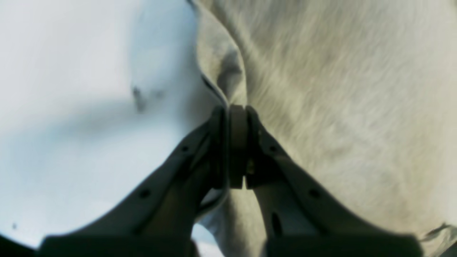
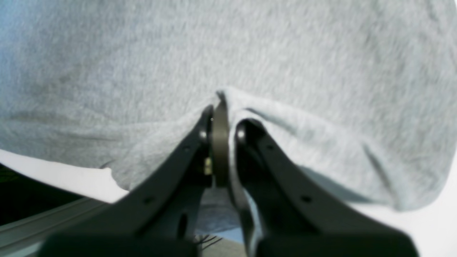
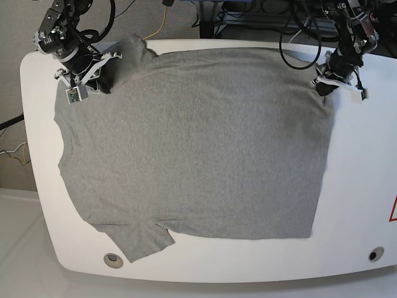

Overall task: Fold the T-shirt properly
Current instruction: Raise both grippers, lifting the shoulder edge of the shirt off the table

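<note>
The heather-grey T-shirt (image 3: 192, 143) lies spread flat over most of the white table (image 3: 360, 205). My left gripper (image 3: 322, 85) is at the shirt's far right corner; in the left wrist view it (image 1: 236, 107) is shut on the shirt's edge (image 1: 321, 89). My right gripper (image 3: 107, 79) is at the far left, by the sleeve; in the right wrist view it (image 2: 220, 107) is shut on a pinched ridge of the grey fabric (image 2: 285, 117). A sleeve (image 3: 139, 239) lies at the near left.
Cables (image 3: 291, 37) hang behind the table's far edge. Two round holes (image 3: 112, 259) sit near the table's front corners. A red mark (image 3: 393, 208) shows at the right edge. Bare white table runs along the right side and front.
</note>
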Robot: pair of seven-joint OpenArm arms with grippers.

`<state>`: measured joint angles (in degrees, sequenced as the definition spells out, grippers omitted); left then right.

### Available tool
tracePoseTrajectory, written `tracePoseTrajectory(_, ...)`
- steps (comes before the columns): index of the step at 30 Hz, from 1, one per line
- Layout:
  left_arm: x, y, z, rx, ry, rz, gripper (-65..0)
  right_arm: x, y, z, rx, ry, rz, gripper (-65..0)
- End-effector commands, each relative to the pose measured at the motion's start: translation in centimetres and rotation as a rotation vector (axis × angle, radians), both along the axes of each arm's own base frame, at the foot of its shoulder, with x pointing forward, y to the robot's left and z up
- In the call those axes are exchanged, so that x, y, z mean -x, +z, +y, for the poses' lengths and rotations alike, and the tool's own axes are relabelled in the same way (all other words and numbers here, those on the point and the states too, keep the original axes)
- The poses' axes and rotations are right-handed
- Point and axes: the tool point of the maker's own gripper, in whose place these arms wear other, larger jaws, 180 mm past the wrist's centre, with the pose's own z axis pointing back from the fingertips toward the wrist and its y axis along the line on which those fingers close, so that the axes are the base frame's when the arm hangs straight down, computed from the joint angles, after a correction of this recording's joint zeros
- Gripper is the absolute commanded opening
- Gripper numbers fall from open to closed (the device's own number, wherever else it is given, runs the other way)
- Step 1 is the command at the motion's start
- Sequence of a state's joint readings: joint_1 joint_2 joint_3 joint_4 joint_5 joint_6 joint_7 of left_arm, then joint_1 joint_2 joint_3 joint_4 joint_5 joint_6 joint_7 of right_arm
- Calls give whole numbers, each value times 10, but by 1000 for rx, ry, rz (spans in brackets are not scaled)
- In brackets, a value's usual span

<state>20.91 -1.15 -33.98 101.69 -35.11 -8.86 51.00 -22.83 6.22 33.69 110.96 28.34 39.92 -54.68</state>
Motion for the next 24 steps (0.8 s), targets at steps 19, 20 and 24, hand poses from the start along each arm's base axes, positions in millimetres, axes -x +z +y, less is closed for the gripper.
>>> tracePoseTrajectory(19,-33,24,3,12,34,-80,-644,-39,31,-14,55,17,-99,-650)
tracePoseTrajectory(20,-35,24,4,12,36,-83,-644,-41,32,-15,59,17,-97,-650)
tracePoseTrajectory(24,-41,30,11,3,55,-105,-644,-50,37,-16,64,18,-109,-650)
